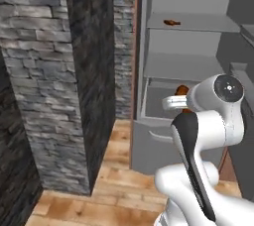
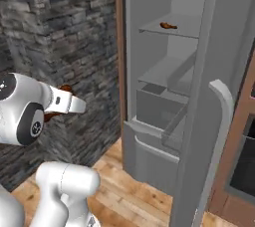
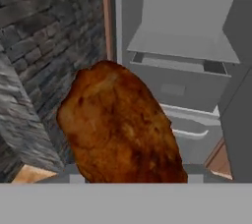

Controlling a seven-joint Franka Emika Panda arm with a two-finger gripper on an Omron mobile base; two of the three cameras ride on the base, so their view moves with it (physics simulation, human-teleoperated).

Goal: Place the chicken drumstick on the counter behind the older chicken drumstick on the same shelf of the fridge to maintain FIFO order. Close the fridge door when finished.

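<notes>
Jaws: my gripper (image 3: 130, 181) is clamped on the red-brown chicken drumstick (image 3: 119, 125), which looms large in the hand view.
Held drumstick: off the worktop, in the air in front of the open fridge (image 1: 191, 66), level with its lower shelves; a sliver shows past my wrist (image 1: 182, 90).
Older chicken drumstick (image 1: 171, 22): lying alone on an upper fridge shelf (image 1: 208, 22), towards its left side.
Fridge door (image 2: 209, 121): standing wide open, on the right.
Surroundings: grey stone wall (image 1: 54, 71) left of the fridge, wooden floor (image 1: 114, 190) below.

The fridge (image 2: 149, 136) stands open ahead, shelves reachable between the stone wall (image 1: 59, 86) and the fridge door (image 2: 209, 136).
</notes>
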